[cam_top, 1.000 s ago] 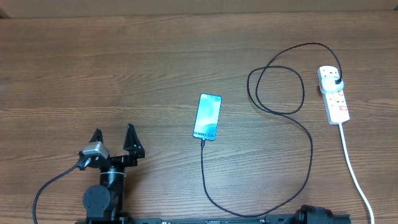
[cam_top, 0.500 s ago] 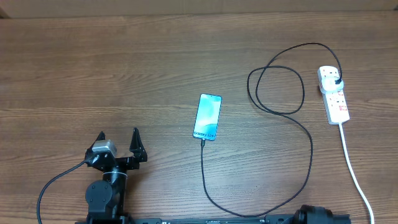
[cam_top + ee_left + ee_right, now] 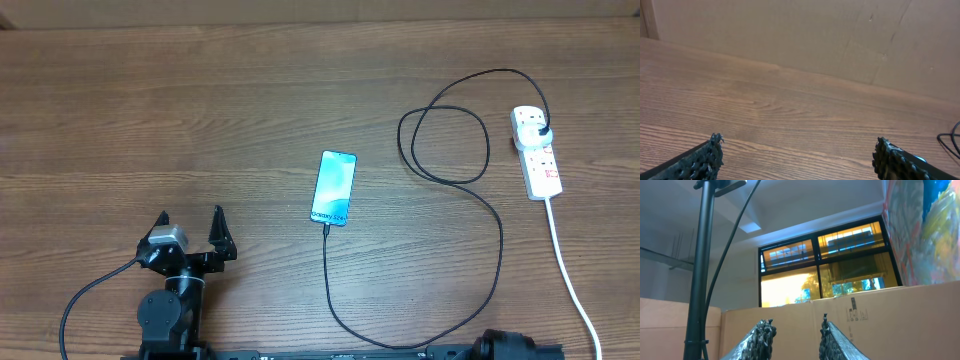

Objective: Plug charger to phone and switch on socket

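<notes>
A cardboard wall (image 3: 790,35) backs the wood-grain table (image 3: 200,100); left fingers (image 3: 700,162) spread wide, right fingers (image 3: 764,336) narrowly apart beneath lit windows (image 3: 790,287).

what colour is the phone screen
The phone screen is light blue-teal with small dark text at one end; the overhead view shows it best.

phone (image 3: 334,187): 1 | charger (image 3: 500,240): 1 | socket (image 3: 537,155): 1 | white cord (image 3: 570,280): 1 | tabletop (image 3: 200,100): 1 | pincers: 2, left pincer (image 3: 189,213) and right pincer (image 3: 795,325)
</notes>
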